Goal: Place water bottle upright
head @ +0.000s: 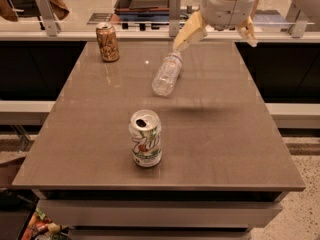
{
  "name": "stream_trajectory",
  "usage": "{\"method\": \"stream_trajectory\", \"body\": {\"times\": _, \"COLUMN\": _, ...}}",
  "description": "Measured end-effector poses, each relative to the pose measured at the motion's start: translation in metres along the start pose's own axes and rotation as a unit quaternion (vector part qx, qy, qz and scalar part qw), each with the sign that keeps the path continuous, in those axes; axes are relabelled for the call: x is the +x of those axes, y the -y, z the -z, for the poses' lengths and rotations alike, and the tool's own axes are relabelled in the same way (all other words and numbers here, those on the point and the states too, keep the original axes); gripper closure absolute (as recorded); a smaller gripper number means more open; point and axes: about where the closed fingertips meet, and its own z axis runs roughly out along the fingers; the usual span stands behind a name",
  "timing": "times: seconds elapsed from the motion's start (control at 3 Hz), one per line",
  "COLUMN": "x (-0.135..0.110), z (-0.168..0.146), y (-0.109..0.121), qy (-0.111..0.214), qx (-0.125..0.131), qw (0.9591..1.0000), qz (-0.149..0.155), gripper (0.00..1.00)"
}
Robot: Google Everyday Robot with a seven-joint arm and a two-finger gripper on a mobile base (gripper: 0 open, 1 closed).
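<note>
Water bottle (166,75) is what your gripper (214,45) hangs over, at the far edge of the surface (235,149) and a little right of its middle. The two pale fingers (188,34) are spread wide and hold nothing. The one on the left slants down toward the bottle's narrow end, and its tip appears just beside the neck. You cannot tell from this view whether they touch. That wide spread looks like readiness for a grasp, since the jaws must take in the bottle's body before they close.

The bottle lies on its side, neck toward the far edge and base angled back toward the middle of the surface. It has not been stood up yet, so the task is at the approach step. Being clear, ribbed and round, it would likely roll or flex if pinched off centre. Its pale label shows nothing you can read.

Further out, a white-green can (145,138) stands upright near the front edge, slightly left of centre, well apart from the bottle. Its top is open, and the green lettering on its side is not clear enough to read with certainty. A gold-brown can (107,42) stands upright in the far left corner, and no writing on it is legible either.
</note>
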Motion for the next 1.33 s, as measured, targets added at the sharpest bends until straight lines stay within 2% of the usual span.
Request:
{"method": "stream_trajectory", "body": {"times": 0.33, "x": 0.005, "z": 0.0, "y": -0.001, "qy": -0.015, "qx": 0.015, "qw": 0.9988, "qz": -0.044, "gripper": 0.0}}
{"method": "stream_trajectory", "body": {"times": 0.67, "x": -0.005, "z": -0.005, "y": -0.005, "qy": -0.013, "qx": 0.008, "qw": 0.9984, "qz": -0.054, "gripper": 0.0}}
{"method": "stream_trajectory", "body": {"times": 1.0, "x": -0.016, "z": -0.013, "y": -0.018, "qy": -0.015, "qx": -0.002, "qw": 0.9966, "qz": -0.081, "gripper": 0.0}}
{"method": "stream_trajectory", "body": {"times": 1.33, "x": -0.025, "z": -0.02, "y": -0.031, "qy": -0.011, "qx": -0.025, "qw": 0.9935, "qz": -0.11, "gripper": 0.0}}
